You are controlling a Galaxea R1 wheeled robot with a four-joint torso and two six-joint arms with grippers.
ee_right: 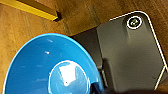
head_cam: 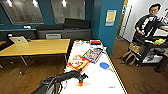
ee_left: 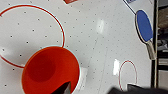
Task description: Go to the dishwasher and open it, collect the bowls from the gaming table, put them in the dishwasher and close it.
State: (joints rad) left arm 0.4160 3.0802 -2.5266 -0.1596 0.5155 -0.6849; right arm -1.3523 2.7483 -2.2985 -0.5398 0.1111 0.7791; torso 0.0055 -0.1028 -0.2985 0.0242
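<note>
While my left arm reaches out over the white table (head_cam: 100, 75), the left gripper (head_cam: 83, 76) sits right on top of the orange bowl (head_cam: 80, 82) near the table's front end. From the left wrist cam the orange bowl (ee_left: 50, 71) looks big and upright on the white dotted surface, overlapping a red circle marking, with a dark bit of finger at its rim. Honestly can't tell if the fingers are apart or clamped on it.

Right wrist cam has a blue bowl (ee_right: 47, 67) huge in frame, above wood floor and the robot's grey base (ee_right: 127, 55), with a yellow edge strip (ee_right: 32, 10) nearby. That side's fingers are closed on the bowl and hold it.

Further up the table there's a blue paddle (head_cam: 104, 65), two colourful game boxes (head_cam: 85, 58), and some small stuff at the far end. A wooden table (head_cam: 37, 46) is off to the left, and a person (head_cam: 147, 22) stands at a cart on the right.
</note>
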